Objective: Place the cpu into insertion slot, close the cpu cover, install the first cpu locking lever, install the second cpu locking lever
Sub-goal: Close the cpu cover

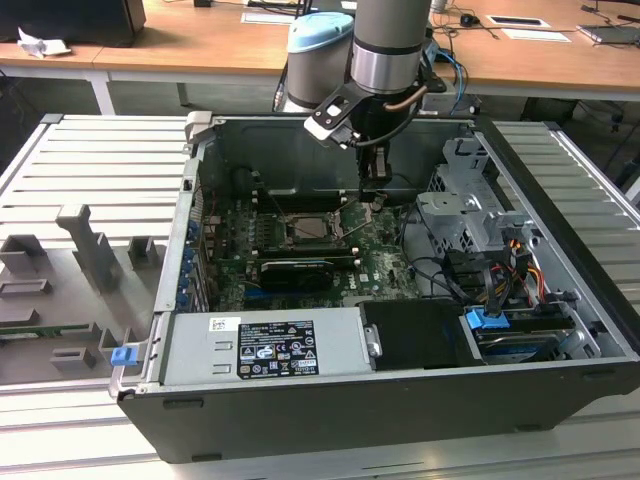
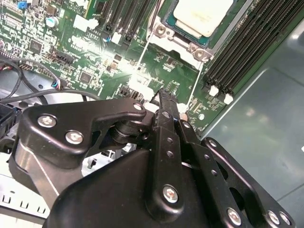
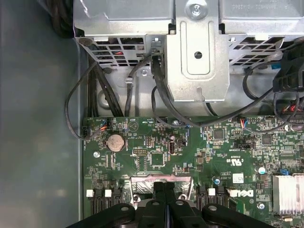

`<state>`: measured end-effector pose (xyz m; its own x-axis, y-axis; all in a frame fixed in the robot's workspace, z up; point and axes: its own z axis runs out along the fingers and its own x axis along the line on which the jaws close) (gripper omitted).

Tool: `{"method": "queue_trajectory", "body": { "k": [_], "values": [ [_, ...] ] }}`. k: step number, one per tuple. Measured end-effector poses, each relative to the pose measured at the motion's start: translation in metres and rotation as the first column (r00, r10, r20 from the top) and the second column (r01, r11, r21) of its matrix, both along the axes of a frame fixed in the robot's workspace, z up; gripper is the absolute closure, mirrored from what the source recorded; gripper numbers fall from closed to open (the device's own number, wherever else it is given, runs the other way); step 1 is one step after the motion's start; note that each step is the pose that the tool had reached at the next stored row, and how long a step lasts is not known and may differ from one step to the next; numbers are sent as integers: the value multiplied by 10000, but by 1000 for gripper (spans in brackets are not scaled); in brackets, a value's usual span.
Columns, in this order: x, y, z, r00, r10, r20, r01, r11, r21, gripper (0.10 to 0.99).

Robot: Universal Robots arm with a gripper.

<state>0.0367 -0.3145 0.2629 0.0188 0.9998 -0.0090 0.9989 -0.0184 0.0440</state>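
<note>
Two black fingers (image 2: 167, 123) pressed flat together with nothing between them: the gripper (image 2: 165, 96) is closed and empty, low over the green motherboard (image 3: 156, 156). And there's the cpu (image 2: 202, 14), pale face up, seated in the insertion slot (image 1: 315, 228), with the cpu cover (image 2: 180, 43) still raised open beside it. In the exterior view the insertion slot sits at eight o'clock from the gripper, near but apart. The silver drive cage (image 1: 465, 205) is at three o'clock, all of it inside the open computer case (image 1: 300, 425).
</note>
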Motion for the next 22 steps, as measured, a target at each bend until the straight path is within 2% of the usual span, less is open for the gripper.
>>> {"method": "queue_trajectory", "body": {
  "k": [18, 22],
  "values": [
    [200, 0, -3, 10000, 32, -1, -32, 10000, 1, 980],
    [215, 0, -26, 10000, 34, -1, -34, 10000, 1, 980]
  ]
}}
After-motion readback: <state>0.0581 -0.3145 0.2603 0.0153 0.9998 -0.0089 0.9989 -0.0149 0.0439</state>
